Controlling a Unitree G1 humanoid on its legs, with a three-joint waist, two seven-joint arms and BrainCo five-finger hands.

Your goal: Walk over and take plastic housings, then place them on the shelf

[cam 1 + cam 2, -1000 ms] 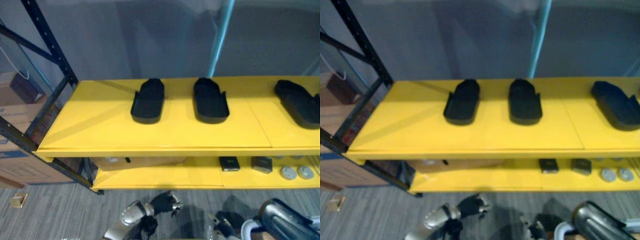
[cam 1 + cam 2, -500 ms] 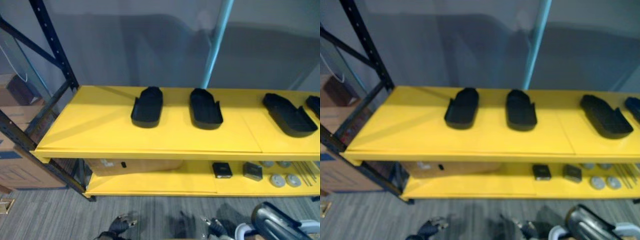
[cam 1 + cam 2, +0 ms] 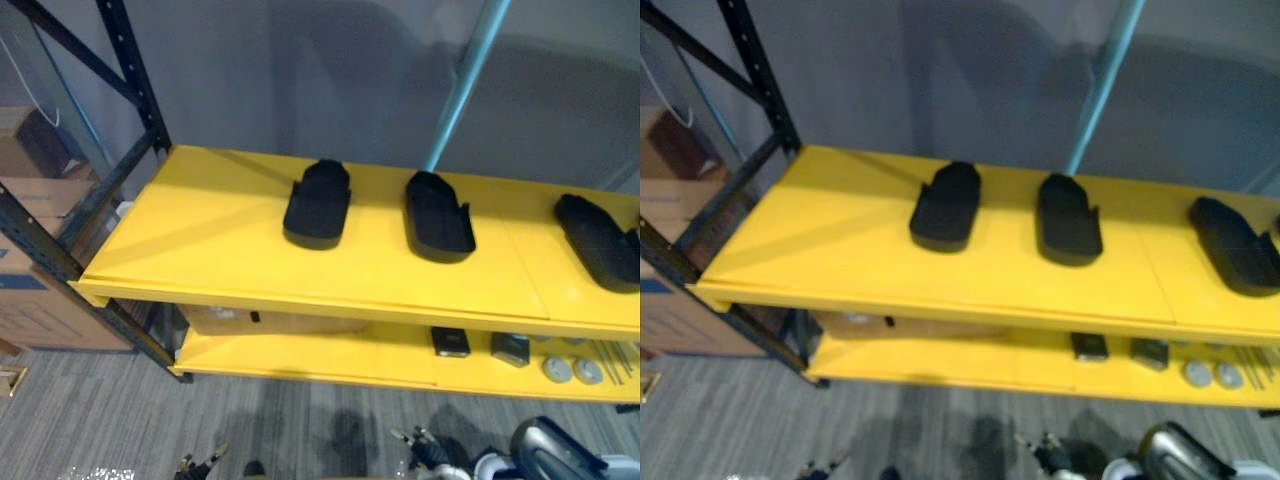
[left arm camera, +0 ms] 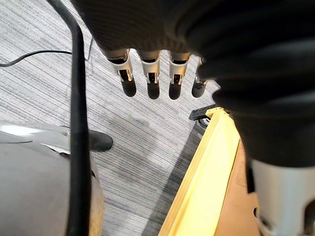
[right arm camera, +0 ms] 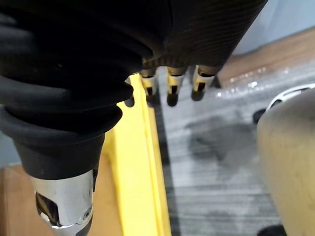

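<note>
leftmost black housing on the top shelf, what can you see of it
The leftmost black housing is a long, matte, plastic-looking shell, rounded at the far end and wider at the near one. It lies flat on the yellow top shelf, lengthwise front to back, clear of the next housing to its right. Only the shelf touches it.

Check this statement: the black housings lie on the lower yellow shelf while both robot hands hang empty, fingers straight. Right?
One detail is wrong: the black housings lie on the upper shelf, not the lower shelf, as the left eye view shows. The left hand and right hand do hang empty, fingers straight.
</note>
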